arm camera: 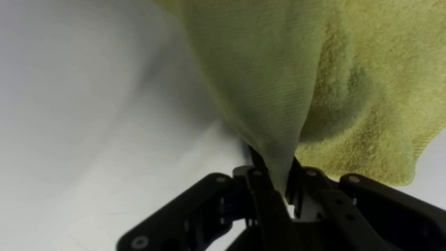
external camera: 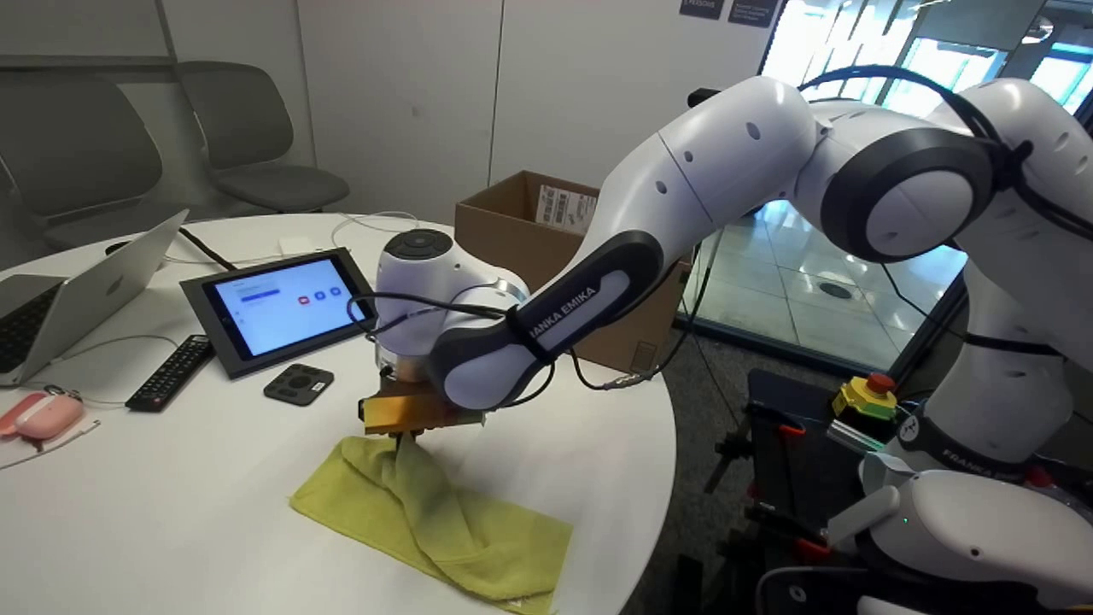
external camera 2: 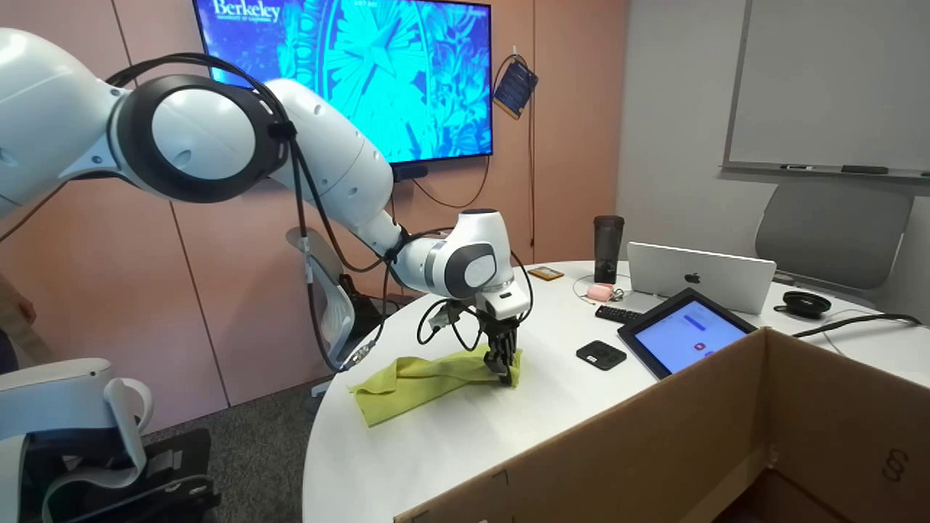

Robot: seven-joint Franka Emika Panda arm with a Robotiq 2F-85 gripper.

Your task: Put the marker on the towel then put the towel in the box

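A yellow-green towel [external camera: 512, 547] lies rumpled near the edge of the white round table, with a fold drawn up at one end. My gripper [external camera: 401, 439] points down over that end in both exterior views. Pinched between the dark fingers [arm camera: 256, 162] in the wrist view is a narrowed fold of the towel [arm camera: 258, 76], so the gripper [arm camera: 276, 167] is shut on it. The marker does not show; it is hidden or out of view. The brown cardboard box [external camera: 512, 243] stands behind the arm, its top open, and its near wall [external camera 2: 625, 443] fills a lower corner of an exterior view.
On the table are a tilted tablet [external camera: 282, 299], a small black gadget [external camera: 299, 384], a black remote [external camera: 171, 373], a laptop [external camera: 111, 282] and a pink case [external camera: 51, 417]. A dark tumbler [external camera 2: 608, 250] stands farther back. Cables hang from the arm near the box.
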